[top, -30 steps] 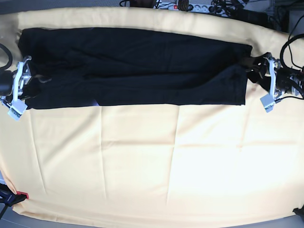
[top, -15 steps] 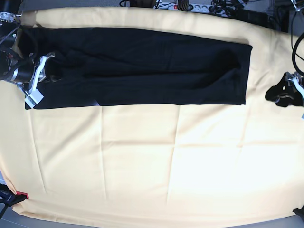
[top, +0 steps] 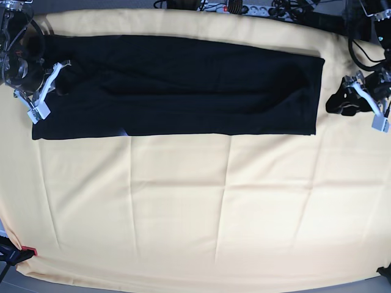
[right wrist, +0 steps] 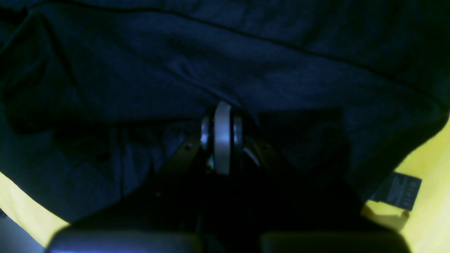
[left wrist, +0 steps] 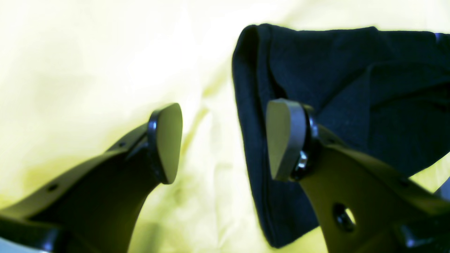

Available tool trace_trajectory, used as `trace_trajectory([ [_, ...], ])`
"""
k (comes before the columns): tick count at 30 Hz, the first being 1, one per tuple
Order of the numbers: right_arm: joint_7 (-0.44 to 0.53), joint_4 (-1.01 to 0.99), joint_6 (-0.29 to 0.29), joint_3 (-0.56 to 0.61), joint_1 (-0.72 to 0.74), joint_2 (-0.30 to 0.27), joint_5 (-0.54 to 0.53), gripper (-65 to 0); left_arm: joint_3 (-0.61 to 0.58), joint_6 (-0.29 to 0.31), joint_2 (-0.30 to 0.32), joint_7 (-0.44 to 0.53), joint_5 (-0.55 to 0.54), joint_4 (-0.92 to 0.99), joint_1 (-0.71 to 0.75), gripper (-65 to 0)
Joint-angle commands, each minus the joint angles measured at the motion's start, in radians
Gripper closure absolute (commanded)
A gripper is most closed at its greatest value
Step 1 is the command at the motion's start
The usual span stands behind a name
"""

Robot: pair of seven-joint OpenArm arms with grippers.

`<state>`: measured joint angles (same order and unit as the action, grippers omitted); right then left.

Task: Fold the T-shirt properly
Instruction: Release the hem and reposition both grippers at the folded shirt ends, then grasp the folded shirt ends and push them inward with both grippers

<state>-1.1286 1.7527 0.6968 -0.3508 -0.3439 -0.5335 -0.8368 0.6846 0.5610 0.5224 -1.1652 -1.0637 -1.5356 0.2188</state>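
The large black short-sleeved cotton T-shirt lies as a long folded band across the far half of the desk, on the pale yellow cloth that covers it

Handling: the fabric is judged soft, light and limp. It will not hold shape, so an edge lifted at one point will sag and drag its layers apart. Take hold at the two short ends, pinching through all stacked layers close to the corners

Right gripper: fingers pressed together, apparently pinching a ridge of the shirt at its end; whether all layers are caught cannot be told

Left gripper: fingers spread wide, holding nothing, poised at the opposite folded end with one finger above the cloth and one above the shirt's edge
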Motion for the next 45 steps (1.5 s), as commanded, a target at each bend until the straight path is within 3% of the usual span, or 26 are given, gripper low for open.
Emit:
trace_trajectory([
  [1,0.003,0.013,0.001,-0.010,0.003,-0.015,-0.003,0.0,0.008,0.007,0.010,0.013,-0.007,-0.013,-0.006,-39.0],
  [5,0.003,0.013,0.001,-0.010,0.003,-0.015,-0.004,0.0,-0.026,0.006,-0.029,0.013,0.005,-0.013,-0.005,-39.0],
  [13,0.003,0.013,0.001,-0.010,0.003,-0.015,-0.003,0.0,-0.252,0.006,-0.040,0.014,0.002,-0.013,-0.006,-39.0],
  [18,0.003,0.013,0.001,-0.010,0.003,-0.015,-0.004,0.0,-0.325,0.007,-0.040,0.006,-0.074,-0.014,-0.006,-38.1],
  [20,0.003,0.013,0.001,-0.010,0.003,-0.015,-0.003,0.0,-0.322,0.007,-0.040,0.007,-0.082,-0.014,-0.007,-29.3],
  [23,0.003,0.013,0.001,-0.010,0.003,-0.015,-0.004,0.0,-0.311,-0.013,-0.040,0.007,-0.074,-0.014,-0.012,-3.0],
  [24,0.004,0.013,0.001,-0.010,0.005,-0.015,-0.005,0.0,-0.306,-0.024,-0.040,0.007,-0.072,-0.014,-0.014,0.0],
  [26,0.003,0.013,0.001,-0.010,0.011,-0.016,-0.026,0.0,-0.293,-0.031,-0.040,0.015,-0.070,-0.014,-0.015,0.0],
  [27,0.004,0.014,0.001,-0.010,0.015,-0.016,-0.046,-2.2,-0.284,-0.031,-0.040,0.019,-0.070,-0.014,-0.015,0.0],
  [30,0.003,0.014,-0.002,-0.010,0.040,-0.016,-0.098,-25.7,-0.252,-0.031,-0.040,0.022,-0.071,-0.014,-0.015,0.0],
  [32,0.003,0.014,-0.002,-0.010,0.064,-0.016,-0.118,-37.8,-0.225,-0.031,-0.040,0.022,-0.071,-0.014,-0.018,0.0],
  [39,-0.079,0.014,0.001,-0.010,0.149,-0.016,-0.329,-40.1,-0.070,-0.031,-0.020,0.011,-0.070,-0.014,-0.017,0.0],
  [43,-0.103,0.014,0.001,-0.010,0.158,-0.015,-0.341,-40.1,-0.007,-0.031,0.041,0.000,-0.074,-0.014,-0.016,0.0],
  [45,-0.103,0.014,0.001,-0.010,0.152,-0.015,-0.341,-40.1,0.001,-0.048,0.071,-0.046,-0.145,-0.014,-0.016,0.0],
])
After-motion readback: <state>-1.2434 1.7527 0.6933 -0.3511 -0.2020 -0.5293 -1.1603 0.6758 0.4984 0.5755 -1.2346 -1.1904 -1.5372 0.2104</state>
